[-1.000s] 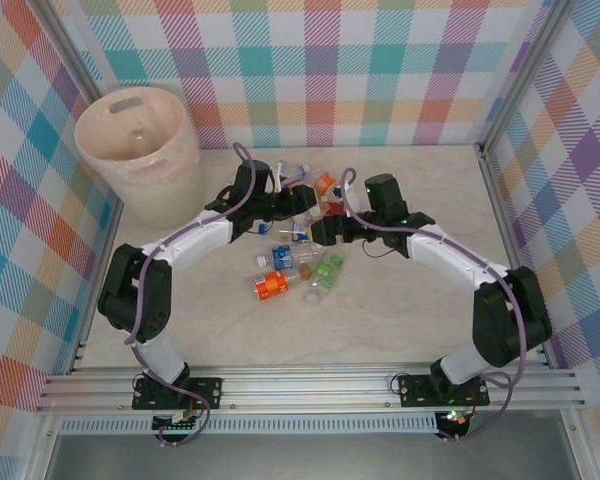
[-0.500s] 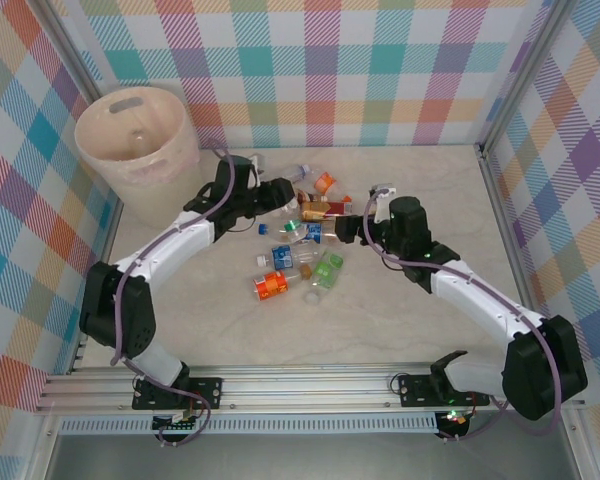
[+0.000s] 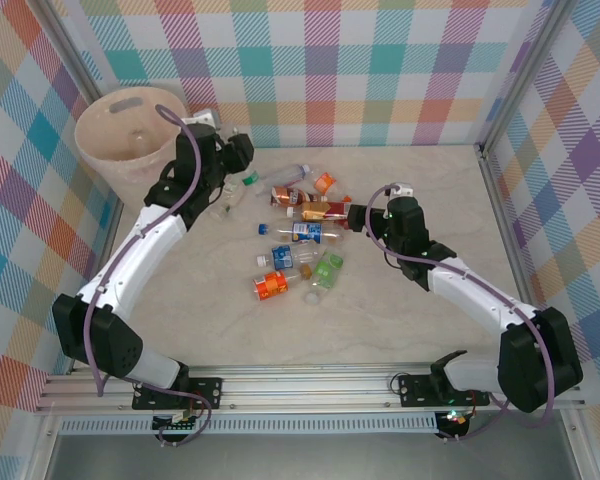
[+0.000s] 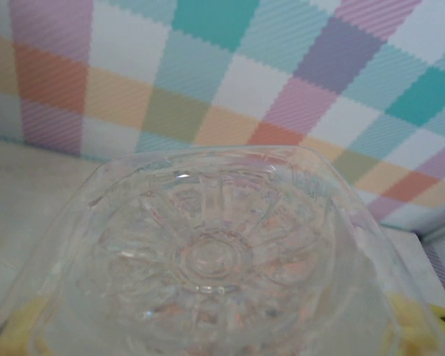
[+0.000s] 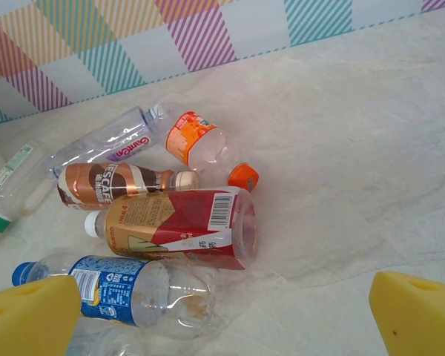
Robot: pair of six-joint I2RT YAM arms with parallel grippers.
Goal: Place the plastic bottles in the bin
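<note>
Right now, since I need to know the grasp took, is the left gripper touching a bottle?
Touching. Left wrist view: the left gripper has its yellow pads against both sides of a clear bottle, seen base-on.

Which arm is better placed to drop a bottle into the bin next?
Left: the left gripper is shut on a clear bottle, close beside the bin. The right gripper is open and empty, facing the bottles lying on the table.

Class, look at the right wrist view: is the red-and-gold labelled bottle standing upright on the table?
No, the red-and-gold labelled bottle lies on its side on the table, cap end pointing left.
</note>
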